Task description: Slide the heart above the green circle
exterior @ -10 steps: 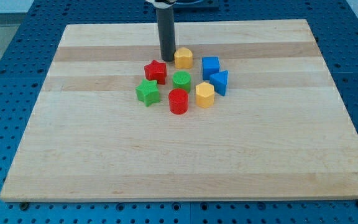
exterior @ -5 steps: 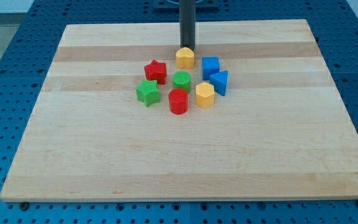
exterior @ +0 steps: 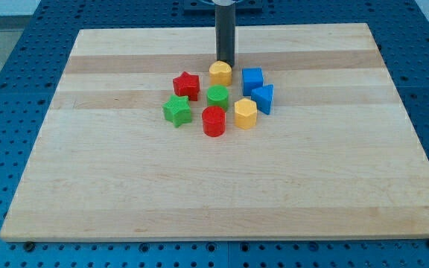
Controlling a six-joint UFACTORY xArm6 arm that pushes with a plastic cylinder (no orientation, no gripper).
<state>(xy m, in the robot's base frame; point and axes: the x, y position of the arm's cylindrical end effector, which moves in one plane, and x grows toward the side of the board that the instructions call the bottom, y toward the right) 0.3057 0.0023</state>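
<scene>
A cluster of eight small blocks sits on the pale wooden table [exterior: 125,186], with the green circle [exterior: 217,97] at its centre. Farthest to the view's left of that circle is the green star [exterior: 176,110], slightly lower; the red star [exterior: 187,85] lies to the circle's upper left, just beside it. The red cylinder [exterior: 214,121] stands directly below the circle, close against it. Directly above the circle, touching or nearly touching it, is the yellow heart [exterior: 220,72]. My tip [exterior: 225,64] meets the heart's upper edge, the dark rod rising straight from there toward the view's top. There are no fingers on this arm, so nothing is spread, pressed or pinched. To the circle's lower right stands the yellow hexagon [exterior: 245,114]. The blue cube [exterior: 252,79] lies to the circle's upper right, and the blue triangle [exterior: 264,98] farthest right, level with the circle.
</scene>
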